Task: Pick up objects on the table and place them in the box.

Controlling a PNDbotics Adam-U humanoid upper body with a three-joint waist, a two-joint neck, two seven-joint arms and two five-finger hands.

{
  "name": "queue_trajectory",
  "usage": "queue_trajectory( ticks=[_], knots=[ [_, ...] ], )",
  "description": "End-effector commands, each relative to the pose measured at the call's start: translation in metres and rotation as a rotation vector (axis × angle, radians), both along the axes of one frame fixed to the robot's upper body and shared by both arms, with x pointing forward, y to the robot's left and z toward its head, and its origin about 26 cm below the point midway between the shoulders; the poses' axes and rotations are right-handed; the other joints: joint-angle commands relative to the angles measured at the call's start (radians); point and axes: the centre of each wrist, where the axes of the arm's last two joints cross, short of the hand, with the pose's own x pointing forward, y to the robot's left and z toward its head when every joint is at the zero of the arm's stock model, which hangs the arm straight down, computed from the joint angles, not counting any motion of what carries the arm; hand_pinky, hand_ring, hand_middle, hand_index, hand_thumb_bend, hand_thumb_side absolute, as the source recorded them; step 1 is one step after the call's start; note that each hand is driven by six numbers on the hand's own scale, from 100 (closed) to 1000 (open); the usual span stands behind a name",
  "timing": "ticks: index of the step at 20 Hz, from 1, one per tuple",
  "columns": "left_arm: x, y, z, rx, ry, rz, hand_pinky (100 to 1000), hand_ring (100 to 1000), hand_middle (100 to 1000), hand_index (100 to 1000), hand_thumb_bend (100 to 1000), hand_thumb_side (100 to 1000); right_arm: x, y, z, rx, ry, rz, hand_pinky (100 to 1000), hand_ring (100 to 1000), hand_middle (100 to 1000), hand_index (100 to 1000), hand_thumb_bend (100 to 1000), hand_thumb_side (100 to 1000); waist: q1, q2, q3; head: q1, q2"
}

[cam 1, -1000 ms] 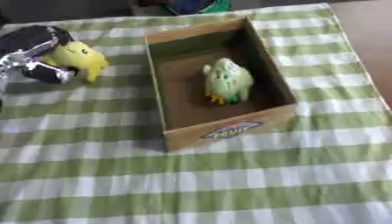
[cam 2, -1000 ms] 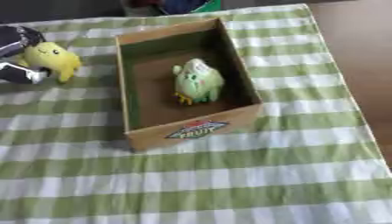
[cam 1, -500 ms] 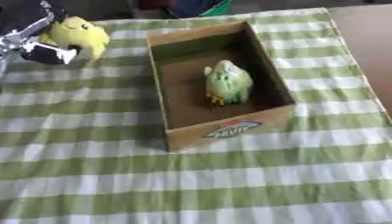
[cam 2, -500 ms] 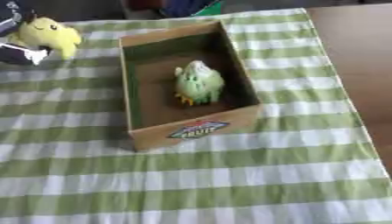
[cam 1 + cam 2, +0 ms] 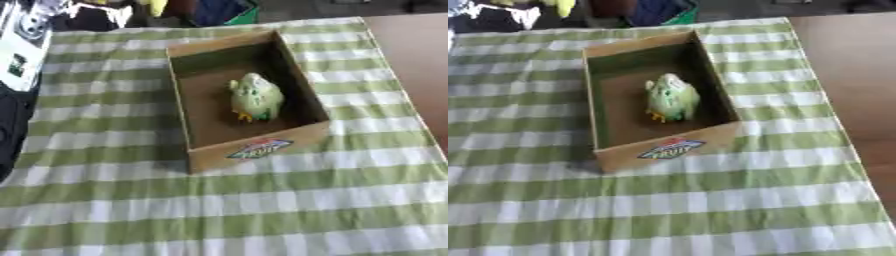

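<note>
At about eleven o'clock, at the top edge, the left robot hand (image 5: 500,14) shows only as a dark and silver blur; I cannot tell its state. A yellow toy (image 5: 560,5) peeks just beside it, seemingly lifted clear of the tabletop (image 5: 262,210). The right robot hand is out of view. The box (image 5: 254,150) sits centrally with a green toy (image 5: 255,96) inside. Judged step: carrying; next, bring the yellow toy toward five o'clock over the box and release

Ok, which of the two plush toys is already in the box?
The green plush toy, sitting inside the cardboard box. The yellow toy shows only at the top edge, outside it.
</note>
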Motion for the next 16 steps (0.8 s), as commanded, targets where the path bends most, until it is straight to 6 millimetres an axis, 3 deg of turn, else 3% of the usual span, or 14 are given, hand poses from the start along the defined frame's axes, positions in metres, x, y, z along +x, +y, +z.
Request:
queue_trajectory(
  ticks=[1,10,16],
  knots=[
    [-0.007,-0.024,0.017,-0.03,-0.053,-0.029,432,619,537,607,100,294,-0.003,0.003,0.009,-0.003,-0.033,0.017,768,656,518,807,100,862,-0.006,-0.03,-0.004,0.009,0.011],
    [-0.002,-0.085,-0.008,-0.018,-0.045,-0.066,426,609,530,598,100,287,-0.001,0.013,0.013,0.022,-0.056,0.063,767,659,524,807,100,862,-0.016,-0.034,-0.027,0.039,0.016],
    [0.003,-0.099,-0.036,0.059,0.002,-0.063,423,613,525,598,100,273,0.0,0.016,0.016,0.025,-0.07,0.079,766,660,525,807,100,862,-0.014,-0.031,-0.029,0.046,0.019]
  ],
)
